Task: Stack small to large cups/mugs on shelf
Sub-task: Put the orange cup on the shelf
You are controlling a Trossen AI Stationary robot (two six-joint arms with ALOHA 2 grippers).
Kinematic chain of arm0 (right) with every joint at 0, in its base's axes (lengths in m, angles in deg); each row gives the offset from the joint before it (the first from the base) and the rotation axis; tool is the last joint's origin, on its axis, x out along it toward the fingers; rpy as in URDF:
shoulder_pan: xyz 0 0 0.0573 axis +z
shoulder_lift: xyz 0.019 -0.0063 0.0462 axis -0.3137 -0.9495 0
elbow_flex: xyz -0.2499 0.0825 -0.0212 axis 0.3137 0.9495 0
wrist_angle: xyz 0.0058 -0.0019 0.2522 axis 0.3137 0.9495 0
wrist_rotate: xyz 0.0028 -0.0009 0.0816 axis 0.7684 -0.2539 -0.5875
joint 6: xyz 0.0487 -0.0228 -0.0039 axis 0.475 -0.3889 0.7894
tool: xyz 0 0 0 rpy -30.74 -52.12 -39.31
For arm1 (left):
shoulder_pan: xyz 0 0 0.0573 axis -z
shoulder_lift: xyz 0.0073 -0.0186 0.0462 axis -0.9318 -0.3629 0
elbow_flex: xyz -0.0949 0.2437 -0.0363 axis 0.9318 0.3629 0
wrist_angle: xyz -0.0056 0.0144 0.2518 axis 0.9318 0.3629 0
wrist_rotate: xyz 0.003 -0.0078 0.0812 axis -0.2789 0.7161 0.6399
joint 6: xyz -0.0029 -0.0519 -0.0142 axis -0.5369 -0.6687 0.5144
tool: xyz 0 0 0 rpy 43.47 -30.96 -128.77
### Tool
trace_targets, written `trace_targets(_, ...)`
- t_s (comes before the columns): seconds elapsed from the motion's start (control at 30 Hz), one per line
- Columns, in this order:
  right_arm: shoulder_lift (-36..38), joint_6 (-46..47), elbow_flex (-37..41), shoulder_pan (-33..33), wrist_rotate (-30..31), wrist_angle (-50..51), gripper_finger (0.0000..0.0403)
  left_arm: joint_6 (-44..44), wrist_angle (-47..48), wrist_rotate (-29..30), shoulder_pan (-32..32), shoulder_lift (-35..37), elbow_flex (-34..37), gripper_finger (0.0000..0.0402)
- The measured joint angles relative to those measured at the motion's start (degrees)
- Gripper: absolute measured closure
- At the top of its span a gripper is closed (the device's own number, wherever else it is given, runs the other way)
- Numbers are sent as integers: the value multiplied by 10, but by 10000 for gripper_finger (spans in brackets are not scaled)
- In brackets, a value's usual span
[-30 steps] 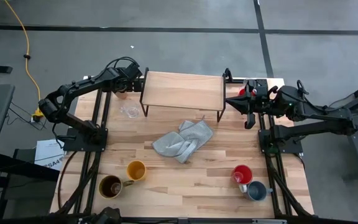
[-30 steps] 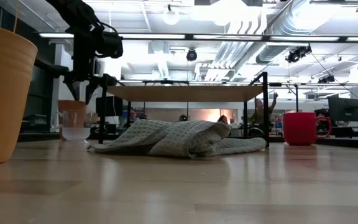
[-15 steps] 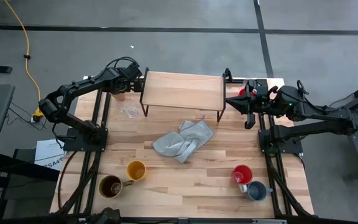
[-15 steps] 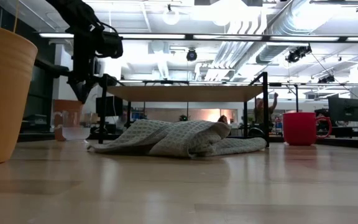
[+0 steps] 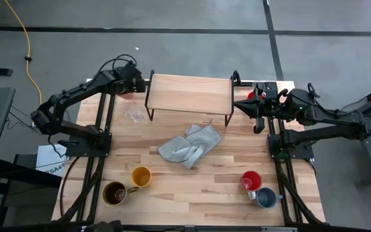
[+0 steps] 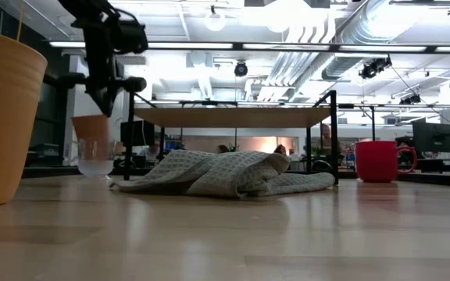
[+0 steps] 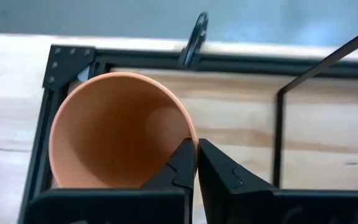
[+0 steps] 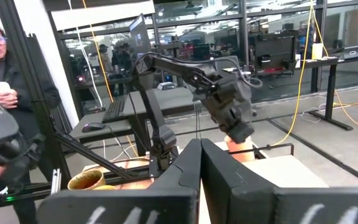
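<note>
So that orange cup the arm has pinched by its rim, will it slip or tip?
The left gripper is shut on the peach-orange tumbler at one spot on the thin rim, so it may swing or tilt. Its smooth, handleless wall looks slippery. It is probably light.

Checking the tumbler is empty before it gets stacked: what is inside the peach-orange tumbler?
Nothing shows inside the peach-orange tumbler; its inner wall and bottom look bare. The left gripper, shut on its rim, covers a bit of the near side.
</note>
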Motion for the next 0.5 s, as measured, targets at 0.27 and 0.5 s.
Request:
trace_targets(0.27,0,9,0,0,0,-20,403,-10,-35,-8,0,53,0,401)
trace_targets(0.5,0,9,0,0,0,-30,403,-35,-45,-3,0,70,-18,401)
